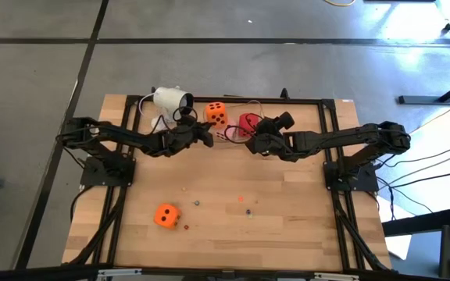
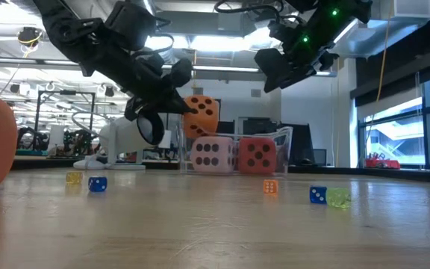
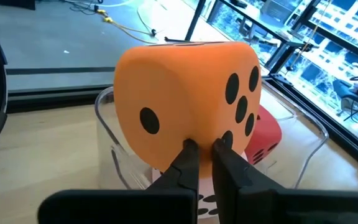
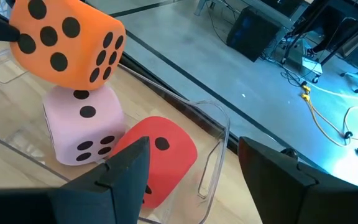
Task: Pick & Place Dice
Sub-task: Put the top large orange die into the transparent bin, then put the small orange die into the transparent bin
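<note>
An orange die (image 3: 188, 93) hangs over a clear tray (image 4: 219, 134) at the table's far middle, with my left gripper (image 3: 205, 146) shut on it. It is right above a pale pink die (image 4: 82, 127) that lies in the tray beside a red die (image 4: 166, 149); whether the two touch I cannot tell. My right gripper (image 4: 197, 180) stands open above the red die (image 1: 248, 122), touching nothing. A second orange die (image 1: 166, 215) lies on the table near the front left. My left gripper pinches the orange die at its lower edge (image 3: 199, 138), where the one-pip face meets the many-pip face, between its two fingers. The fingers come from the table's left, slanting slightly down. The die sits tilted, above the pink die (image 2: 211, 153).
A white camera-like object (image 1: 170, 98) with a cable lies at the far left, close behind my left arm. Several tiny coloured dice (image 2: 97, 184) are scattered over the middle of the table. A dark frame (image 1: 326, 117) borders the board.
</note>
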You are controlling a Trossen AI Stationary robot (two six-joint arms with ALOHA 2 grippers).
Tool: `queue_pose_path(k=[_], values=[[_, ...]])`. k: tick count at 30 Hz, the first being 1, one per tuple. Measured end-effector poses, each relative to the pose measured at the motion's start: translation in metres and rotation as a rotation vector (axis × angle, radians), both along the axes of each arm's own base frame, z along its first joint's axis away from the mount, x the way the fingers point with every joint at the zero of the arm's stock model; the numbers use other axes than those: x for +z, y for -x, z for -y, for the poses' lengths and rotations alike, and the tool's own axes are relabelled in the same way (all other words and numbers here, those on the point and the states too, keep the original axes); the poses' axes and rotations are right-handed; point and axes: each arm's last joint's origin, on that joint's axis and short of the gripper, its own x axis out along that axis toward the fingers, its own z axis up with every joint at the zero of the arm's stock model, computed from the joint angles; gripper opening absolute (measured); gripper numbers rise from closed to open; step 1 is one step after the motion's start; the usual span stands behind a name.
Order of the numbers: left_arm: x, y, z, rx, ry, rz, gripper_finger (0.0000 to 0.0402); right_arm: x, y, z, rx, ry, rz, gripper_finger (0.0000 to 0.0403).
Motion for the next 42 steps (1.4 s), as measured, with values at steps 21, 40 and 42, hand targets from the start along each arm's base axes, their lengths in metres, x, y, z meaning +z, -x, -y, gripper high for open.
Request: queue_pose_path(k=[21, 40, 42], values=[[-0.002, -0.002, 0.006, -0.064, 0.019, -0.016, 0.0012, -0.001, 0.0, 0.0, 0.018, -0.024, 0.001, 0.0242], [-0.005, -0.008, 0.032, -0.188, 0.074, -0.022, 0.0038, -0.001, 0.0, 0.0, 0.021, -0.025, -0.001, 0.0242], [-0.006, -0.009, 0.037, -0.231, 0.078, -0.025, 0.0054, -0.001, 0.0, -0.001, 0.022, -0.025, -0.001, 0.0242]])
